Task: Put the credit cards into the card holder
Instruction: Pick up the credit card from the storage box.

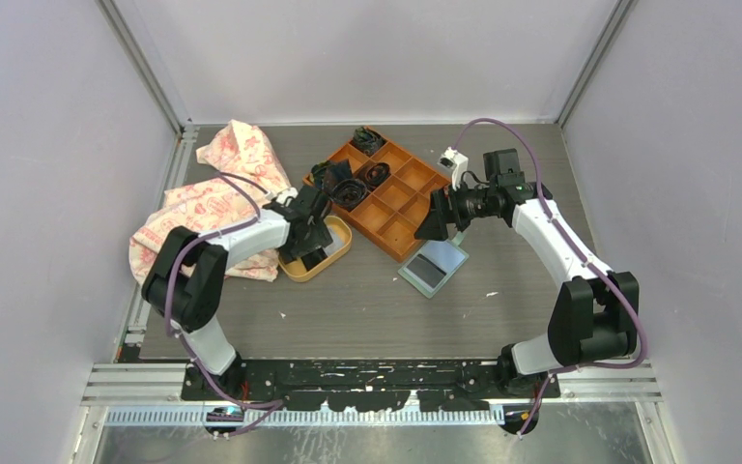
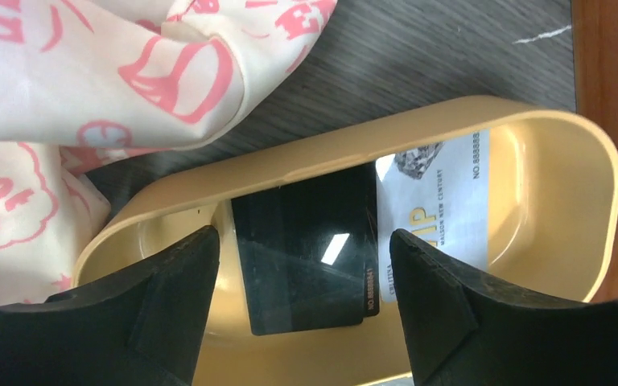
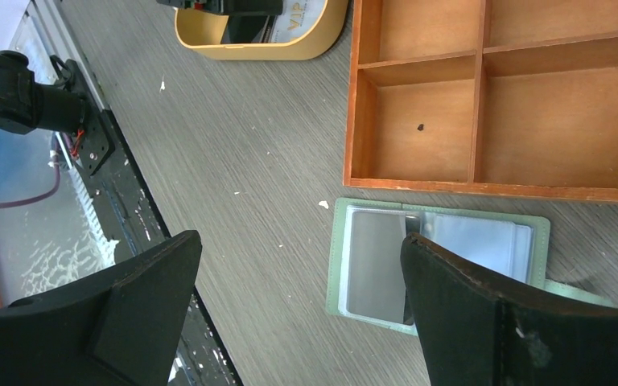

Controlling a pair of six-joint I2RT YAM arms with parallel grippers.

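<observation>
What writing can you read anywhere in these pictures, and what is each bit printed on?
"VIP": gold letters on the white card in the yellow dish.
"NO.88888": same card's edge; the rest is cut off.
"NEW CENTURY": small line under VIP; the word before it is blurred.
"NO.8888": orange print on the black card; last digits blurred.
"ant": pink fragment on the patterned cloth; folds hide the rest.

You have the orange tray (image 1: 386,193) at mid-counter (image 1: 348,319), the card holder (image 1: 433,267) lying open just off its near right edge below your right pincer (image 1: 433,229), the yellow dish (image 1: 341,253) just left of it under your left pincer (image 1: 311,249), and the patterned cloth (image 1: 222,193) farther left.
</observation>
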